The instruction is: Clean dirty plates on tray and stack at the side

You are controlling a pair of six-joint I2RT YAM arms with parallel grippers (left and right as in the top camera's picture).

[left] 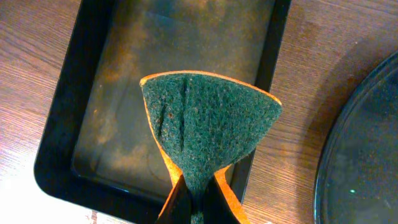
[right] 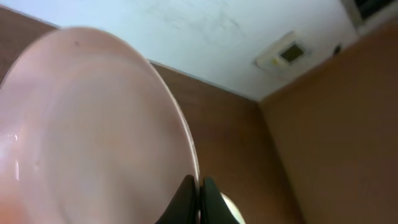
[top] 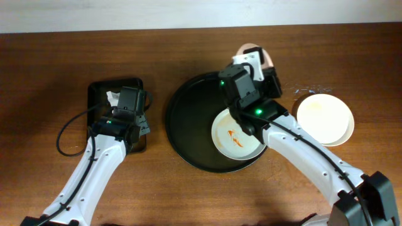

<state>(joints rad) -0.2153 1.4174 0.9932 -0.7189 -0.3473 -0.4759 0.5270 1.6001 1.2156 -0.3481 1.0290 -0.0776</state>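
Note:
The round black tray [top: 188, 119] sits mid-table. One white plate [top: 233, 135] with orange smears lies on its right part. My right gripper [right: 198, 193] is shut on the rim of a second plate [right: 93, 124] and holds it tilted up on edge above the tray's far side; only a sliver of that plate shows overhead [top: 257, 53]. A third plate [top: 325, 118], plain white, lies on the table right of the tray. My left gripper [left: 198, 208] is shut on a green and orange sponge [left: 208, 124] above the small rectangular tray.
The small rectangular dark tray [top: 95, 100] stands left of the round tray. My left arm's black cable [top: 69, 135] loops in the air at the left. Small scraps [top: 308, 90] lie near the right plate.

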